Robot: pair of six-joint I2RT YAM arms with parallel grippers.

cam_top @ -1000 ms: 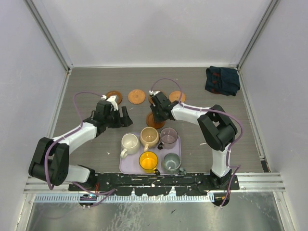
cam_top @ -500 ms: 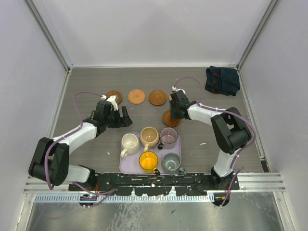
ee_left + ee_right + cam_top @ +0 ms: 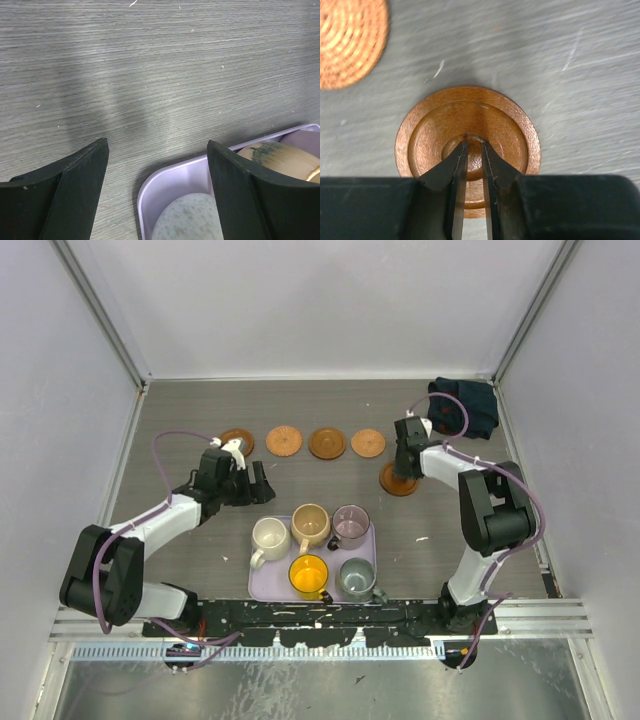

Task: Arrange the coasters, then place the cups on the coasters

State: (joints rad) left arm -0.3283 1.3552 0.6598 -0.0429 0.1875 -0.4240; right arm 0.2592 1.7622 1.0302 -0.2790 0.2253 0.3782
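**A:** How far along is this one?

**B:** Coaster part nearly done, cup part not started, I'd say. Nearest the arms, the tray [image 3: 264, 583] holds all five cups [image 3: 310, 526], upright, none on a coaster yet. The left end effector [image 3: 258, 483] hangs spread wide and empty over bare tabletop [image 3: 200, 410], just past the tray's far-left corner.

**A:** And the right?

**B:** The right end effector [image 3: 398, 475] is further out, fingers nearly pressed together, tips down on the middle of the last coaster [image 3: 389, 486]. That one lies flat on the tabletop. Looks more like pressing than pinching, honestly. Beyond it, four coasters [image 3: 284, 441] sit in a neat row, each apart from the next. The last one is just off the row's right end, a bit nearer the arms. There's a dark cloth [image 3: 462, 407] in the far right corner, not involved.

**A:** So what's left?

**B:** Line up that fifth one, then get all five cups out of the tray and onto coasters.
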